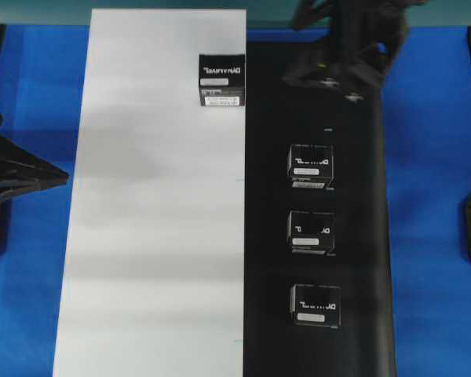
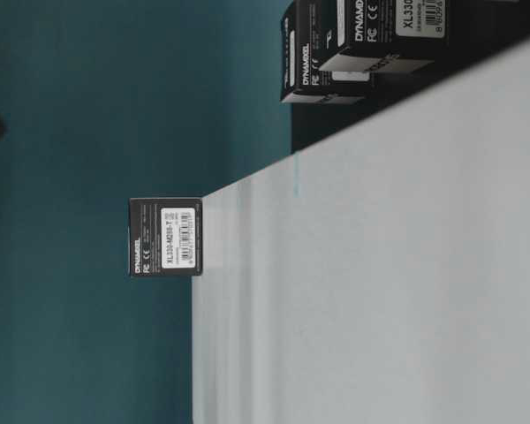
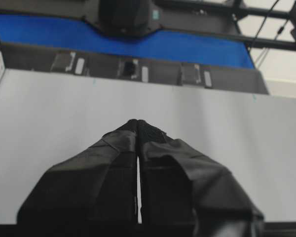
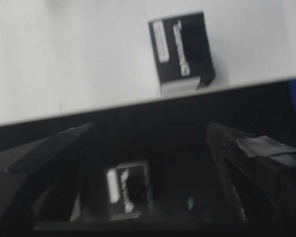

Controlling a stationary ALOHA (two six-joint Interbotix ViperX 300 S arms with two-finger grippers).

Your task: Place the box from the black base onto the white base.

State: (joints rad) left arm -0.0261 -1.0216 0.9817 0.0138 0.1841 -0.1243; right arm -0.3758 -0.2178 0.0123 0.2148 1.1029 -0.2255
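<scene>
Both arms are matte black all over, pretty chunky hardware. The left gripper [image 3: 138, 129] has two long wedge-shaped fingers [image 3: 96, 177] wrapped in wrinkly black tape, tapering toward the tips. The right gripper [image 4: 148, 163] has the same deal: blocky black fingers [image 4: 251, 168] either side of the jaws, with a patch of dull grey-black tape on the outer one. From overhead the right arm [image 1: 341, 47] is an angular black housing with a couple of small pale round fittings.
</scene>
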